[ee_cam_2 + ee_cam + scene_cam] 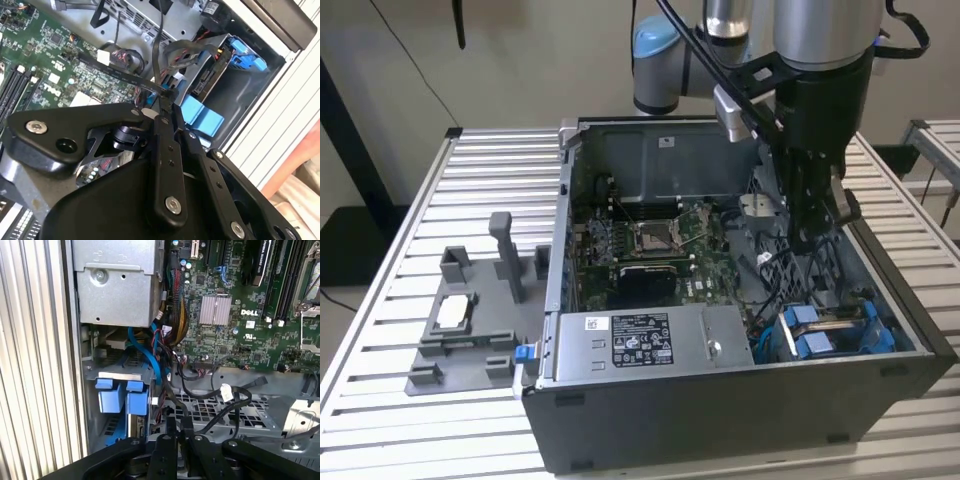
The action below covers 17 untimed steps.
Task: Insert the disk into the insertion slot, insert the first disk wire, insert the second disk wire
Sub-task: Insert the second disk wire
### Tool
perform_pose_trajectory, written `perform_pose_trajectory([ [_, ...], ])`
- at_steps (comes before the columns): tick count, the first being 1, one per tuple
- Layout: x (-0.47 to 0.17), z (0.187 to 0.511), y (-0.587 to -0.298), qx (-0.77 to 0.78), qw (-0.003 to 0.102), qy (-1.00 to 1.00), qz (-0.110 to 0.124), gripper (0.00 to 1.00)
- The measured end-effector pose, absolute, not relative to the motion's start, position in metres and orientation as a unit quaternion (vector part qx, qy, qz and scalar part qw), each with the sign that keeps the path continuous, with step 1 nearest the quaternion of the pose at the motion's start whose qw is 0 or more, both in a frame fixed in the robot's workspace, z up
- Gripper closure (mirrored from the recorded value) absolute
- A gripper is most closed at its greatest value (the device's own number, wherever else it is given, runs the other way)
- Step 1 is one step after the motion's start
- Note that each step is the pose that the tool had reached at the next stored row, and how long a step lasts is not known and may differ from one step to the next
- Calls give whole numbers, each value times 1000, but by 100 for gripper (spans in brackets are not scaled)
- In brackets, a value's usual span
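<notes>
While nearly closed, gripper [162, 102] pinches a black wire [120, 77].

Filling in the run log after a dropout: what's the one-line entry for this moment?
gripper shut on black wire | disk in insertion slot | position: inside computer case

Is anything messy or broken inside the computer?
Nothing looks broken. The disk sits straight in the slot, its blue tabs level. The odd part is the loose black wires draped over the metal cage beside it. The tool is shut on one black wire, holding it above the cage.
</notes>
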<state>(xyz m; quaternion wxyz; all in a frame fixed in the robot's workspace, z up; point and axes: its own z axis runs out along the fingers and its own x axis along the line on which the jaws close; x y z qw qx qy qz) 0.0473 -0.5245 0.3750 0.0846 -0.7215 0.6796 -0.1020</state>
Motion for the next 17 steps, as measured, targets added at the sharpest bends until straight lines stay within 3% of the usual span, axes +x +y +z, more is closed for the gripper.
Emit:
perform_pose_trajectory([
  [17, 77, 370, -559, -725, 53, 683, -68, 84],
])
